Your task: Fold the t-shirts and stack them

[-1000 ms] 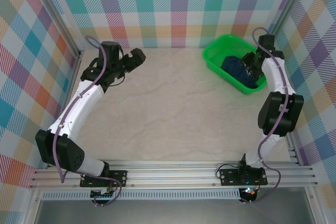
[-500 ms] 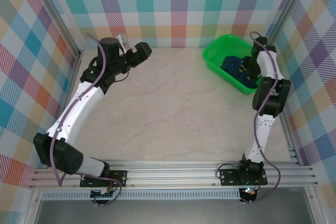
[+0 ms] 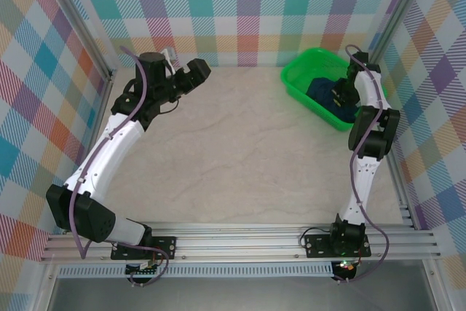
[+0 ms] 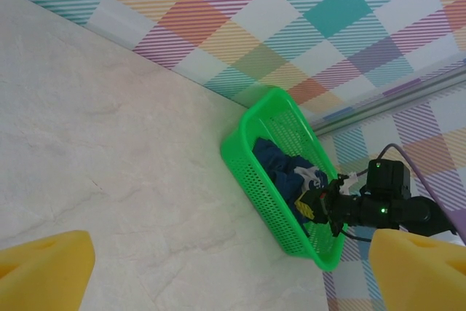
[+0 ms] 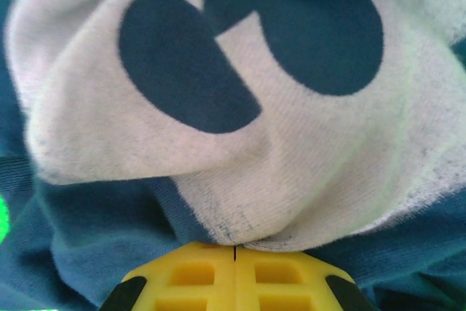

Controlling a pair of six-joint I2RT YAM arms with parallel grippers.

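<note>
Your right claw [image 5: 234,251] is closed tight. Its two yellow fingers meet along a thin seam, and a fold of the t-shirt [image 5: 240,143] comes right down onto that seam. I judge you have a pinch of cloth, though how much sits between the pads is hidden. The shirt is bunched directly ahead of the fingertips, with the white print facing the claw and navy cloth on either side. It lies crumpled in the green basket [image 3: 297,78], whose walls stand around the claw.

To do the lift well, raise the claw straight up and slowly, and watch whether the cloth rises with the tips. A thin pinch on the printed face may slip. If it does, reopen and bite deeper into a thicker fold. Get the hanging cloth above the rim before you swing out toward the bare table [image 3: 233,165], because the light basket could drag along with the shirt.

Your left claw [image 4: 233,285] stands wide open and holds nothing, with the basket well ahead of its fingers. Leave it open, ready to take a second edge once the shirt is out.
</note>
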